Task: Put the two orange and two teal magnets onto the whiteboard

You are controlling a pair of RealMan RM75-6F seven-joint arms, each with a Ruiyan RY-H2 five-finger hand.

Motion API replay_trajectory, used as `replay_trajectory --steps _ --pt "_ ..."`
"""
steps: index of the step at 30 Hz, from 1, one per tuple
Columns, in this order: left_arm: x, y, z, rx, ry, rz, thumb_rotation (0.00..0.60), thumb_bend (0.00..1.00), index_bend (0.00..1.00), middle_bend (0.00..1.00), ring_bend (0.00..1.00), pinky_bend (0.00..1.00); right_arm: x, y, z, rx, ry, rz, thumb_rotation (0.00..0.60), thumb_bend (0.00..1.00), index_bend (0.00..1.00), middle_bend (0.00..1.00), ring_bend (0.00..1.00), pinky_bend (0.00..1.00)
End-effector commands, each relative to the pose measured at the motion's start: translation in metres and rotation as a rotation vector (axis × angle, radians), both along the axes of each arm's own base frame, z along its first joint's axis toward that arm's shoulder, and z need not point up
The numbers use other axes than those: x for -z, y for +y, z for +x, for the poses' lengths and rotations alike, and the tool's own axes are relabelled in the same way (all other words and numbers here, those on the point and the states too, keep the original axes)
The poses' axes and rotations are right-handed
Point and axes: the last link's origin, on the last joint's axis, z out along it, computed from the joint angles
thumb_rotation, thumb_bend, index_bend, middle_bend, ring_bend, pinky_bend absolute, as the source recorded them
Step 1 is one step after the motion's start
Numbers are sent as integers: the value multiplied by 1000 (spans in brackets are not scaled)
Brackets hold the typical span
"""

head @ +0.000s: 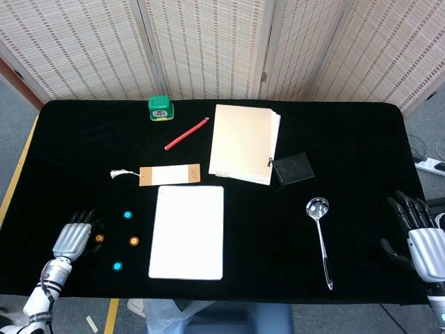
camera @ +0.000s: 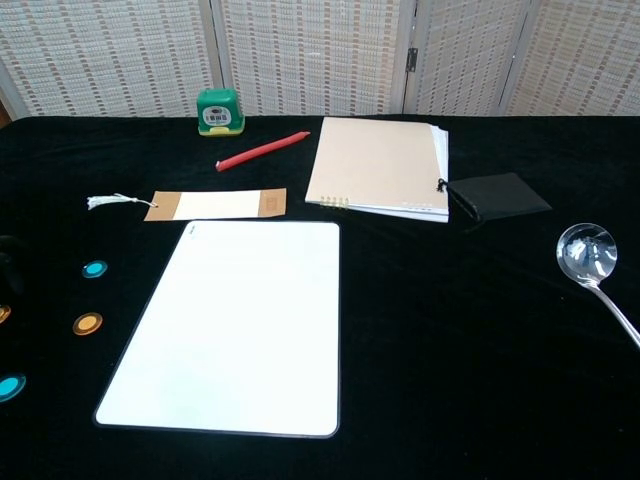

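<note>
The whiteboard (head: 187,231) (camera: 232,323) lies flat on the black table with nothing on it. To its left lie two teal magnets (head: 127,215) (head: 117,266) and two orange magnets (head: 134,241) (head: 99,238). The chest view shows a teal magnet (camera: 95,268), an orange magnet (camera: 87,323) and a second teal magnet (camera: 8,387) at the left edge. My left hand (head: 73,239) rests at the table's front left, fingers apart, just left of the nearer orange magnet and holding nothing. My right hand (head: 423,242) is at the far right edge, fingers spread, empty.
A metal spoon (head: 321,236) lies right of the whiteboard. Behind it sit a tan notebook (head: 243,142), a black pouch (head: 292,168), a tagged bookmark (head: 167,175), a red pencil (head: 186,133) and a green tape dispenser (head: 160,108). A folding screen stands behind the table.
</note>
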Motion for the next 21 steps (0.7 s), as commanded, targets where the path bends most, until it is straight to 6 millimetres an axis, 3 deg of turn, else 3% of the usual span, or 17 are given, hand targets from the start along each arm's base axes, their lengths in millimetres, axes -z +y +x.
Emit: replay_trajectory --steps 1,21 --pt "1 0 -2 -7 3 -3 600 361 416 95 0 0 0 0 0 0 0 1 600 371 0 0 0 0" --pt "4 0 -8 -26 -10 -12 600 410 490 99 0 0 -1 2 1 5 -6 -6 600 372 0 0 0 0"
